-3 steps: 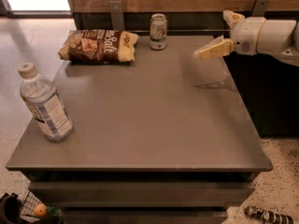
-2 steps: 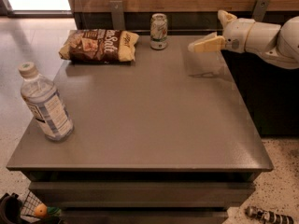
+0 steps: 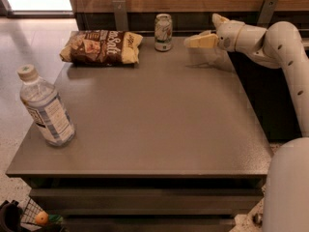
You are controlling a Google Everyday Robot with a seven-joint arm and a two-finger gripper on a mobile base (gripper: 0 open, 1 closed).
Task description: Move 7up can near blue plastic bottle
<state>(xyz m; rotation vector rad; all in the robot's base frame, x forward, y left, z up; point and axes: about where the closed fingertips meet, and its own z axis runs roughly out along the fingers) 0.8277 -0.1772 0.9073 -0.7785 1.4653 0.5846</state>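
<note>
The 7up can (image 3: pixel 163 32) stands upright at the far edge of the grey table (image 3: pixel 159 120), silvery with faint green markings. The blue plastic bottle (image 3: pixel 46 108) stands at the table's near left, clear and bluish with a white cap and a printed label. My gripper (image 3: pixel 193 41) reaches in from the right on a white arm, just right of the can and a little above the table. It holds nothing and does not touch the can.
A brown-and-yellow chip bag (image 3: pixel 100 47) lies at the far left, left of the can. A wooden wall panel with metal brackets (image 3: pixel 120 14) runs behind the table. My white arm (image 3: pixel 285 57) stretches along the right edge. The floor lies to the left.
My gripper has moved left along the far side of the table, from the right edge toward the can. The can, bottle and bag have not moved.
</note>
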